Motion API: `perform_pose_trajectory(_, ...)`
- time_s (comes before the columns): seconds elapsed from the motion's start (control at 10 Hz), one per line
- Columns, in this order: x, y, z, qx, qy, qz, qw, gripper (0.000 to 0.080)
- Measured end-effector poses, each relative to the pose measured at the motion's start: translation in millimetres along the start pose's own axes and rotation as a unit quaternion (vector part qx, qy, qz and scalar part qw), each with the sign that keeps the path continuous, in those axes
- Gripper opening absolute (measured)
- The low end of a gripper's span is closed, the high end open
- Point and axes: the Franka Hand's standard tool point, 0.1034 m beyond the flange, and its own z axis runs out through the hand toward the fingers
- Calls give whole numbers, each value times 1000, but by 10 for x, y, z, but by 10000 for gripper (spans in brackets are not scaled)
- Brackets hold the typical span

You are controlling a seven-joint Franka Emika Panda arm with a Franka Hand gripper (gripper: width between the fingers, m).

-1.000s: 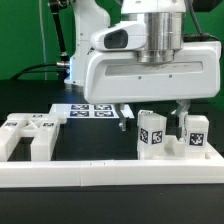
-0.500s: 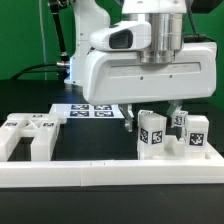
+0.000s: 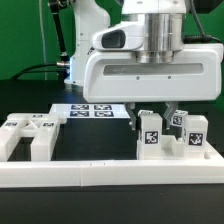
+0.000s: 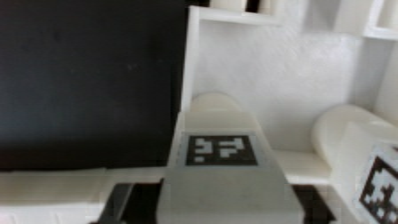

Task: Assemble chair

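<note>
We are viewing the claw [image 3: 150, 119] hanging straight down from the arm [image 3: 140, 65] over the exterior view's right side of the table [image 3: 100, 142]. Its two fingers [image 3: 133, 116] are standing on either side of an upright leg [image 3: 150, 134] of the chair kit, one finger on each flank. The leg's tag is facing the exterior camera.

The claw is standing at a narrow setting, leaving no gap to the leg. It is already gripping the leg.

In the wrist view the leg is filling the middle of the picture, with its rounded top and a second tag facing the camera. The dark pads [image 4: 139, 203] are sitting close against both of its sides. The black table is showing on one side of it and a white panel [image 4: 267, 60] is lying beyond.

A second leg [image 3: 195, 131] is standing upright just beside the first, toward the exterior view's right, with its tag facing the same way.

More chair parts [image 3: 30, 135] are lying at the exterior view's left, well apart from the claw. The marker board [image 3: 95, 110] is lying flat on the table behind them, under the arm. The rail [image 3: 110, 176] is running across the front of the scene, nearer the camera than every part.
</note>
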Motion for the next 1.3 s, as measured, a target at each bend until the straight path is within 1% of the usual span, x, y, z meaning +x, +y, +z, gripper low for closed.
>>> perform_pose_trajectory(0.2,5,7,0,2,1,102,995,290)
perform_pose_trajectory(0.3,14,5,0,5,4,159,987,290)
perform_pose_trajectory(0.6,15,-14,-3,7,3,288,958,291)
perform_pose_trajectory(0.7,12,-32,-1,11,1,348,937,291)
perform_pose_trajectory(0.9,13,-32,1,16,-2,433,901,291)
perform_pose_trajectory(1.0,16,-31,2,17,-3,477,878,291)
perform_pose_trajectory(1.1,18,-29,1,20,-5,506,862,291)
perform_pose_trajectory(1.2,18,-31,1,20,-5,510,860,291)
perform_pose_trajectory(1.3,16,-31,5,19,-5,510,860,390)
